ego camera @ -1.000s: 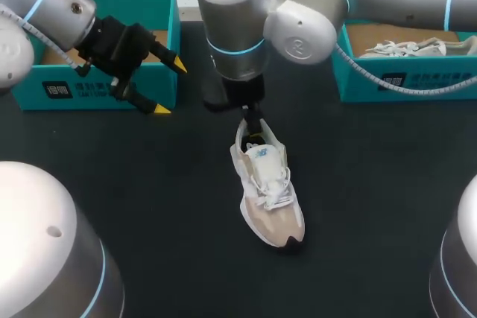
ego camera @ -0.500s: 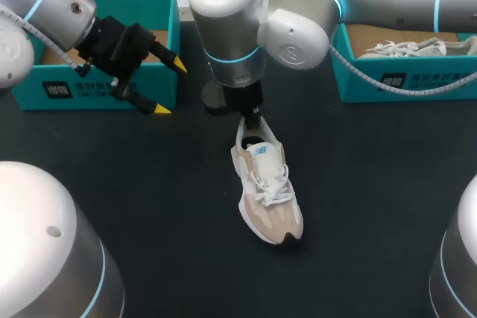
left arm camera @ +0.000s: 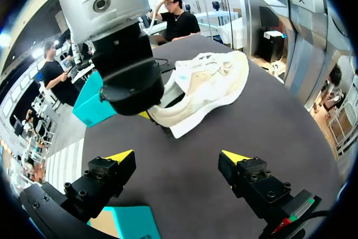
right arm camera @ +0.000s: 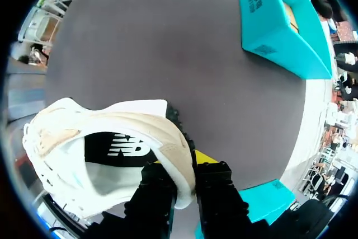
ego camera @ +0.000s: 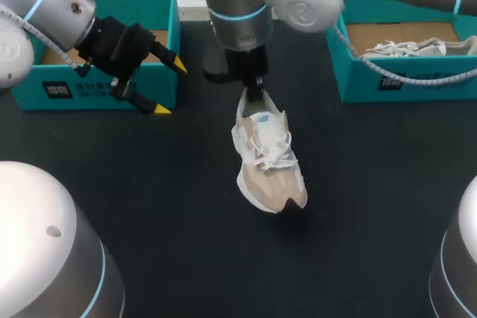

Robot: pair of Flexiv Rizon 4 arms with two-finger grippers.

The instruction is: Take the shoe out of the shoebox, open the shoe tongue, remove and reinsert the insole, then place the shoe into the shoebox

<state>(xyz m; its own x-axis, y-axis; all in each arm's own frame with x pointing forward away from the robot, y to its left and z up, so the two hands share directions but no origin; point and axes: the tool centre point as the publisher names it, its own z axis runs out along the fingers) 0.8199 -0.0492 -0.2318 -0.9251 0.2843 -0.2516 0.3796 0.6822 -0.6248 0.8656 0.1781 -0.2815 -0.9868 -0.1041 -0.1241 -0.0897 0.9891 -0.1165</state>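
- Two arms at work: my right claw [right arm camera: 183, 182] is clamped on the heel of the shoe [ego camera: 270, 165]; my left claw [ego camera: 170, 87] hangs spread apart beside the far-left shoebox [ego camera: 170, 24].
- The shoe hangs above mid-desk [ego camera: 149, 191], out of its box; next, I reckon, carry it to the right shoebox.

The head view looks down from above and behind on the dark table [ego camera: 149, 206], wide enough to hold the left shoebox [ego camera: 104, 91], the right shoebox [ego camera: 402, 83] and the shoe [ego camera: 270, 161] between them; the left wrist view sits low by the left shoebox, facing across the table past the left gripper [left arm camera: 176, 158] to the shoe well ahead; the right wrist view looks down along the right gripper [right arm camera: 184, 174], very close on the shoe's heel; all three share the shoe.
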